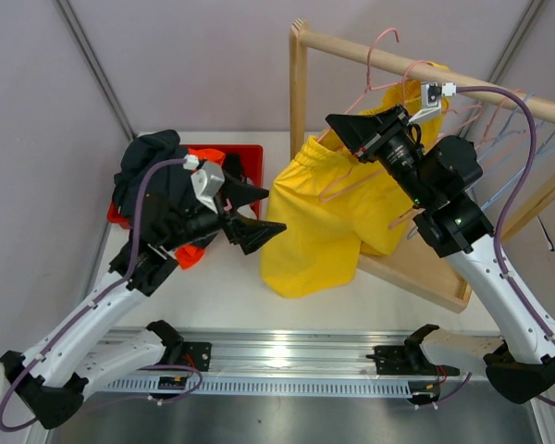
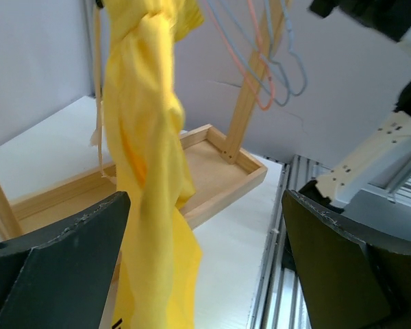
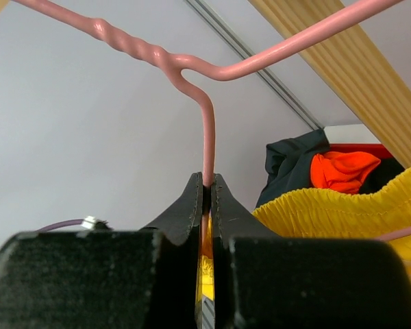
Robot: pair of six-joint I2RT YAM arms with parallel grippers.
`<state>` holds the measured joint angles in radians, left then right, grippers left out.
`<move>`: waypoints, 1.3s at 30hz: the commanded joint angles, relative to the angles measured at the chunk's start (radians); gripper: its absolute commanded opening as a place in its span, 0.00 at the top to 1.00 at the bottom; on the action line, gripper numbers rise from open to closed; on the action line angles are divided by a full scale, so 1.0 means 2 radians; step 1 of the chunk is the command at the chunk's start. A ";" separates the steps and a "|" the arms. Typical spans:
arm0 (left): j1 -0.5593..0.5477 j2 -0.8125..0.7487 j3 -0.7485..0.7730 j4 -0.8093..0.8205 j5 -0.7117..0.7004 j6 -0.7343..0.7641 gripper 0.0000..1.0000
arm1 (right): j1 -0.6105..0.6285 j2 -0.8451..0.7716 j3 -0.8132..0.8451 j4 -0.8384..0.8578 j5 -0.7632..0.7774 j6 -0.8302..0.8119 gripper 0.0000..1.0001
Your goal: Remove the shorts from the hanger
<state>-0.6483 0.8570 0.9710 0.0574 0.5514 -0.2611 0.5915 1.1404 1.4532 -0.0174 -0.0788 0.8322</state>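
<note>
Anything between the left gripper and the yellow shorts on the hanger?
Nothing visible. The left gripper is open, and the yellow shorts hang directly ahead of its fingers with only open air between. The right gripper is shut on the pink hanger.

Bright, even, diffuse indoor light; no hard shadows are cast in any view.

In the top view a pale sheen is seen on the metal rail (image 1: 287, 356), and only faint, soft shadow is laid on the white table (image 1: 259, 305). In the left wrist view the yellow shorts (image 2: 151, 171) are rendered soft and slightly smeared. In the right wrist view the pink hanger (image 3: 209, 130) is kept sharp, while the right gripper (image 3: 207, 185) is left dark and grainy.
</note>
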 commanded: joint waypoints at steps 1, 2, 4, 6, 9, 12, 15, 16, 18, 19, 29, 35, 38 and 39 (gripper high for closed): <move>-0.003 0.025 -0.009 0.058 -0.041 0.021 0.01 | -0.003 -0.019 0.014 0.052 -0.014 0.007 1.00; -0.003 0.033 -0.008 0.066 -0.045 0.020 0.01 | -0.003 -0.022 0.014 0.051 -0.015 0.013 1.00; -0.003 0.059 0.001 0.084 -0.054 0.019 0.04 | -0.004 -0.025 0.010 0.052 -0.022 0.022 1.00; -0.003 0.076 0.012 0.098 -0.060 0.018 0.17 | -0.004 -0.028 0.008 0.054 -0.029 0.035 1.00; -0.004 0.096 0.028 0.111 -0.070 0.014 0.48 | -0.005 -0.030 0.000 0.059 -0.033 0.046 1.00; -0.009 0.087 0.028 0.114 -0.080 0.010 1.00 | -0.009 -0.032 -0.004 0.055 -0.033 0.045 1.00; -0.023 0.048 0.005 0.108 -0.098 0.009 1.00 | -0.021 -0.030 -0.003 0.055 -0.038 0.048 1.00; -0.033 0.034 -0.015 0.103 -0.106 0.010 1.00 | -0.026 -0.026 -0.002 0.055 -0.040 0.049 1.00; -0.046 -0.014 -0.030 0.084 -0.132 0.009 1.00 | -0.046 -0.022 0.004 0.060 -0.050 0.056 1.00; -0.063 -0.033 -0.050 0.081 -0.142 0.009 1.00 | -0.053 -0.016 0.007 0.062 -0.055 0.065 1.00; -0.187 -0.171 -0.182 0.017 -0.269 0.002 1.00 | -0.145 0.026 0.038 0.107 -0.116 0.140 1.00; -0.224 -0.142 -0.213 0.055 -0.310 -0.005 1.00 | -0.158 0.040 0.039 0.121 -0.132 0.174 1.00; -0.224 -0.093 -0.193 0.075 -0.322 -0.004 1.00 | -0.144 0.041 0.032 0.131 -0.141 0.187 1.00; -0.224 -0.079 -0.179 0.077 -0.328 -0.002 1.00 | -0.138 0.042 0.031 0.134 -0.143 0.193 1.00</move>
<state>-1.0840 0.6437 0.5552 0.1532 -0.0570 -0.2543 0.3141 1.2316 1.4723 0.0921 -0.3820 1.2320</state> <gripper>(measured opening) 0.015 0.036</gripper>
